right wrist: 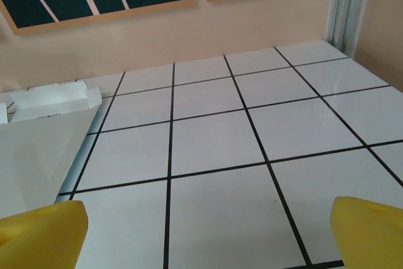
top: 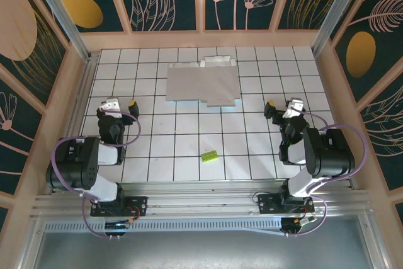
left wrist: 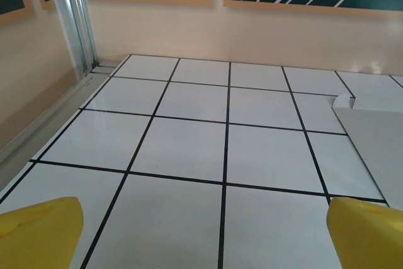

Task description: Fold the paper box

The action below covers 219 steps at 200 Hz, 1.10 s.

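Presently the paper box lies unfolded and flat on the white tiled bench, close to the far edge and roughly midway between the left and right edges. Its pale grey-white side faces up. A tab juts from its far side and its near side is stepped with notches.

The left gripper sits over the bench near the left edge, about halfway between the near and far edges, well apart from the sheet. In the left wrist view its yellow fingertips stand spread wide at the bottom corners with bare tiles between them, so the left gripper is released and holds nothing. The paper box shows at the right side of that view, lying flat ahead of the fingers.

The right gripper mirrors it near the right edge, also clear of the sheet. From the right wrist camera its yellow fingertips are likewise far apart over empty tile, and the right gripper is released. The paper box appears at the left of that view, with a raised tab at its far end.

A small lime-green block rests toward the near edge, between the two arms and well apart from the paper box.
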Motion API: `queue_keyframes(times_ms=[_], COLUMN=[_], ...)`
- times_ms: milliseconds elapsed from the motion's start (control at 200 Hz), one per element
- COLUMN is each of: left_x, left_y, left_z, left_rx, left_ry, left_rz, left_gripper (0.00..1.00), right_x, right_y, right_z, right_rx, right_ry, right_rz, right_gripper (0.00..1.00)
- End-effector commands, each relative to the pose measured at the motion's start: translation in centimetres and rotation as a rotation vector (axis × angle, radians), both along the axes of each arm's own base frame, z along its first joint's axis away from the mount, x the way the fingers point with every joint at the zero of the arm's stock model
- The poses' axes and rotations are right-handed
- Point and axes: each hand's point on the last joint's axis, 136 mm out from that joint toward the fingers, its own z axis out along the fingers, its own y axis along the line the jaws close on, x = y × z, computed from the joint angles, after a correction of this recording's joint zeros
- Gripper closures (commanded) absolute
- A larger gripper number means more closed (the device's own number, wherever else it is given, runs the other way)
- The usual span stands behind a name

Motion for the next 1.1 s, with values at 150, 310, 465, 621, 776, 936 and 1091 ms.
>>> queue_keyframes(times_ms=[150, 310, 465, 621, 776, 936, 1091], left_x=[0.1, 0.0, -0.2, -0.8, -1.0, 1.4, 1.8], left_y=[0.0, 0.0, 0.3, 1.6, 2.3, -4.8, -16.7], left_z=[1.1, 1.2, 1.3, 3.4, 7.7, 11.4, 12.1], left_rx=[-0.007, -0.006, -0.011, -0.031, -0.241, -0.466, -0.399], left_ry=[-0.046, -0.05, -0.056, -0.069, -0.094, -0.016, 0.157], left_rz=[-0.01, -0.01, 0.009, 0.089, 0.157, -0.134, -0.523], left_gripper=[0.01, 0.01, 0.01, 0.01, 0.01, 0.01, 0.01], right_x=[0.4, 0.4, 0.2, 0.0, 1.9, 4.4, 6.9], right_y=[0.1, 0.2, 0.2, -1.5, 1.1, 7.4, 10.0], right_z=[1.1, 1.1, 1.4, 3.7, 5.0, 4.1, 2.5], right_rx=[-0.009, -0.009, -0.008, 0.012, 0.314, 0.512, 0.43], right_ry=[-0.033, -0.031, -0.039, -0.018, 0.191, 0.482, 0.647], right_rz=[0.015, 0.016, 0.016, -0.118, -0.043, 0.18, 0.198], right_gripper=[0.01, 0.01, 0.01, 0.01, 0.02, 0.02, 0.02])
